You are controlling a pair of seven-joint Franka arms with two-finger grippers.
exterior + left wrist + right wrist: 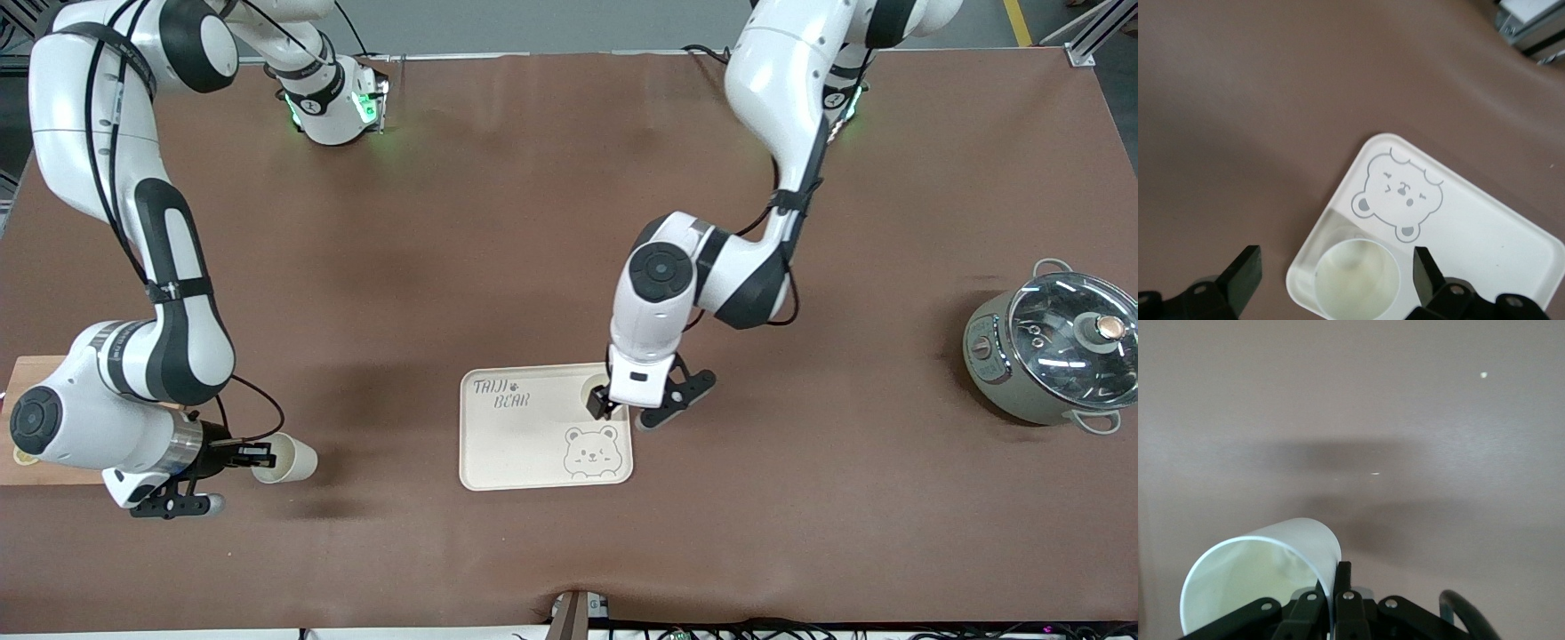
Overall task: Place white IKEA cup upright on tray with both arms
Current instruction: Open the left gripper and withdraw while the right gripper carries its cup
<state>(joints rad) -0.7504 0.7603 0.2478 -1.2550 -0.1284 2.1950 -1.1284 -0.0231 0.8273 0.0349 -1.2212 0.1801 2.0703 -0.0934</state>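
two cups (286, 457) (1356, 279), one tray (516, 444)

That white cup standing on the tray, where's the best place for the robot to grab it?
Probably by the rim, coming straight down from above. The cup stands upright in a corner of the tray, mouth open upward, so its thin wall is free to pinch. The left gripper hangs right over it with jaws open. The right gripper pinches another cup by its wall.

Even overhead light, soft shadows; wrist views perhaps slightly blurred.
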